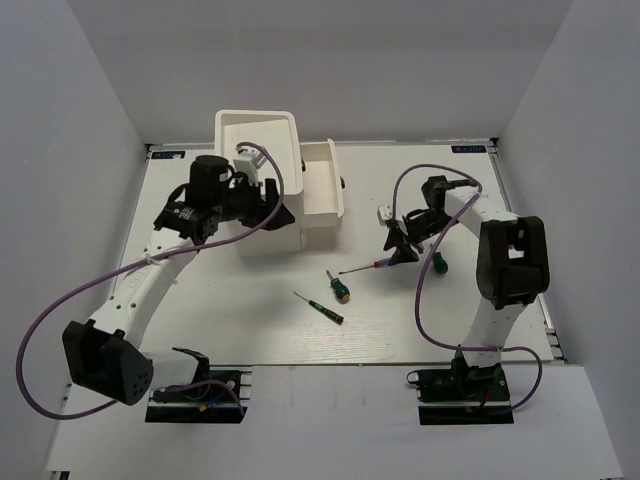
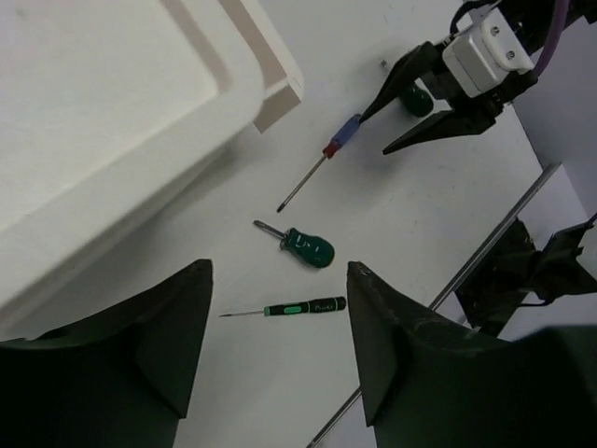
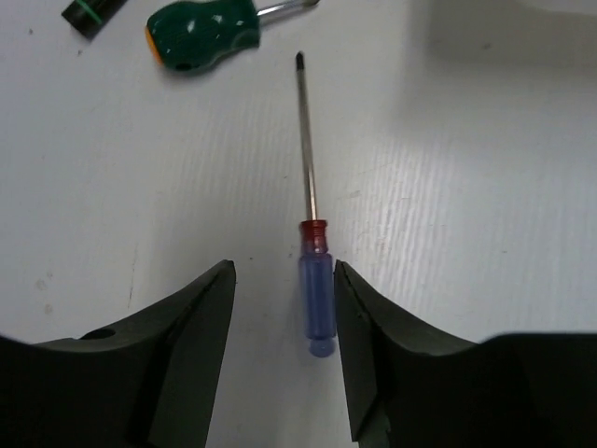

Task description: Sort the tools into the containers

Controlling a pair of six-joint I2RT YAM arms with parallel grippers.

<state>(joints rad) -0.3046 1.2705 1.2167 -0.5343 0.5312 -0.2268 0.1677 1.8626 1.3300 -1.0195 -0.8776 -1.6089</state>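
My right hand is spread, its 2 fingers either side of the blue-handled screwdriver lying flat on the worktop. Pick-up step, I judge: next, lower, pinch the handle, carry it to the open drawer. My left hand hangs spread too.

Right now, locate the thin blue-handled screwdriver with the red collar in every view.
Top external: thin blue-handled screwdriver right of centre, beside the right tool.
Left wrist: screwdriver upper middle, tip pointing down-left.
Right wrist: screwdriver centre, handle between the open fingers.
Shared landmark: stubby green-handled screwdriver, lying near its tip in all three.
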